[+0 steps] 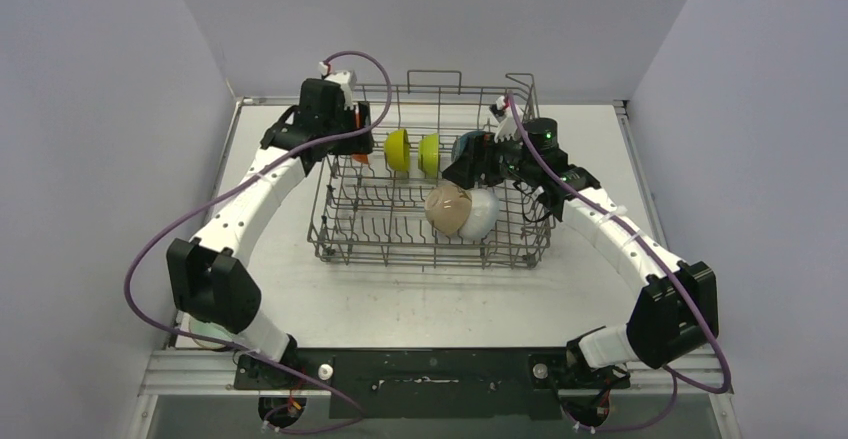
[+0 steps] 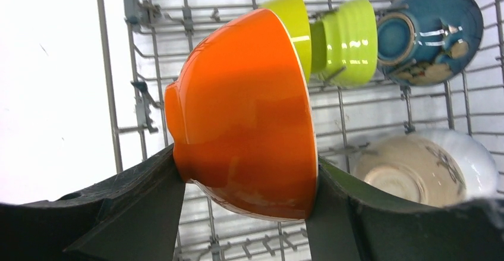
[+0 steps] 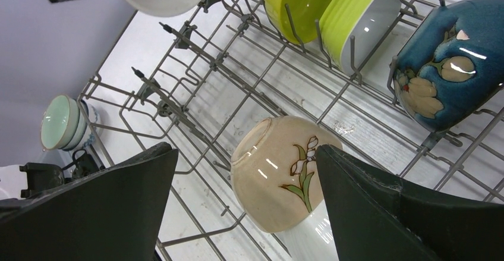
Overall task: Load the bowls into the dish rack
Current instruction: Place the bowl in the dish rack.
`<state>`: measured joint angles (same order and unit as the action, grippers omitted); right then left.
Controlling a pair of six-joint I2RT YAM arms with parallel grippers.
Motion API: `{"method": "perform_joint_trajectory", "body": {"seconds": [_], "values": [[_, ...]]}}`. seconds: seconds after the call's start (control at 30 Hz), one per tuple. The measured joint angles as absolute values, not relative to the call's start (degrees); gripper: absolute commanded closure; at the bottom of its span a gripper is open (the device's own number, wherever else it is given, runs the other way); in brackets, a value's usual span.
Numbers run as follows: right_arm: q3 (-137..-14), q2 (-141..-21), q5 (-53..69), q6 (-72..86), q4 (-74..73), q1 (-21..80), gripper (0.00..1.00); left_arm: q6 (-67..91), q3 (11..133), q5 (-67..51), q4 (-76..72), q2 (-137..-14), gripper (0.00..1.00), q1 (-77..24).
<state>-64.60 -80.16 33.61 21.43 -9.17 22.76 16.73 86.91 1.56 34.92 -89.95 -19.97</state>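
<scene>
Presently gripping orange bowl [image 2: 238, 106] with left gripper [image 2: 245, 166] over far-left corner of dish rack [image 1: 420, 257], beside yellow bowl [image 2: 294, 20]; right gripper [image 3: 245, 154] spread, empty. Could slip on glaze or knock yellow bowl askew.

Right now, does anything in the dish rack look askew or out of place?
Mildly: the beige bowl lies tilted against the white bowl in the dish rack, not upright on edge like the yellow bowl and lime bowl.

No text or number is legible on the bowls [image 3: 270, 178] or dish rack [image 1: 400, 250].
</scene>
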Motion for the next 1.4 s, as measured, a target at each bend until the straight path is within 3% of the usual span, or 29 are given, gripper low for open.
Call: {"method": "perform_joint_trajectory", "body": {"seconds": [0.53,1.3,1.4], "values": [[-64.62,-81.76,33.78,20.27,-9.93,21.37,0.1,8.88,103.48,7.68,38.44,-104.44,1.0,-19.27],[-64.62,-82.19,33.87,19.9,-10.04,20.8,0.1,5.26,103.96,7.68,39.09,-113.54,1.0,-19.11],[-64.62,-82.19,33.85,19.9,-10.28,20.64,0.1,5.28,103.98,7.75,38.92,-113.71,0.88,-19.11]]}}
